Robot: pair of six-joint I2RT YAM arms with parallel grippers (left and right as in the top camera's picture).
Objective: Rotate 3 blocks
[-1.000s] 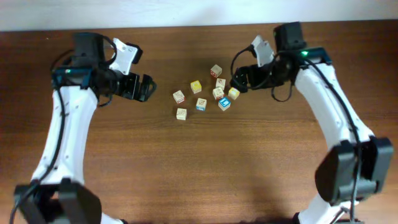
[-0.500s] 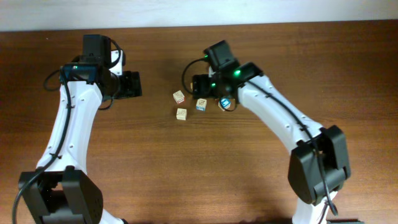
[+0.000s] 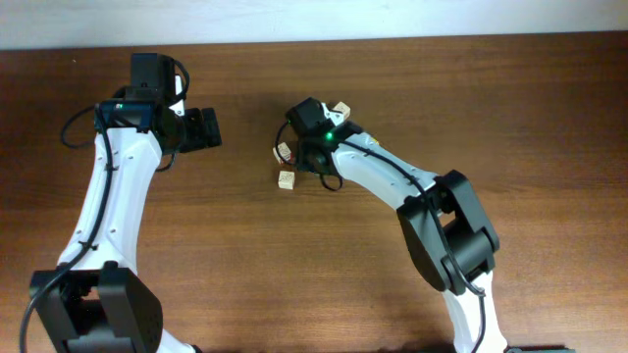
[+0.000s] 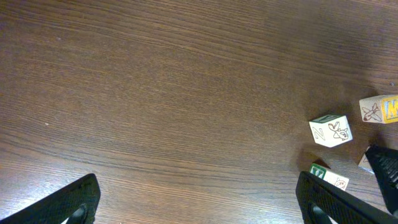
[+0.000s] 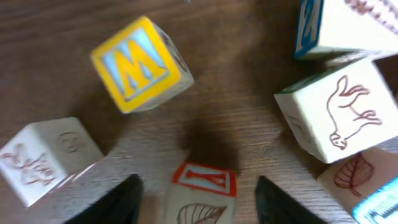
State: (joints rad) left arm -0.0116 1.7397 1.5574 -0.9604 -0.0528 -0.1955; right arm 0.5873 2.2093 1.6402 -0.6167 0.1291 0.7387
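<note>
Right gripper (image 5: 198,186) set over the blocks (image 3: 287,178) for a turn.
The red-edged block (image 5: 204,179) is straddled, apparently untouched, by half-parted jaws so it can be gripped; the left gripper (image 4: 196,190) is held wide, well aside.

- A robotics lab bench, by the look of it: a white left arm (image 3: 103,201) and right arm (image 3: 388,178) with black joints.
- Plain brown wooden surface (image 3: 285,279), pale strip (image 3: 314,18) behind.
- Small printed blocks (image 3: 287,179) scattered on it.

Soft, even light; blocks (image 5: 140,65) blurred in the right wrist view.
</note>
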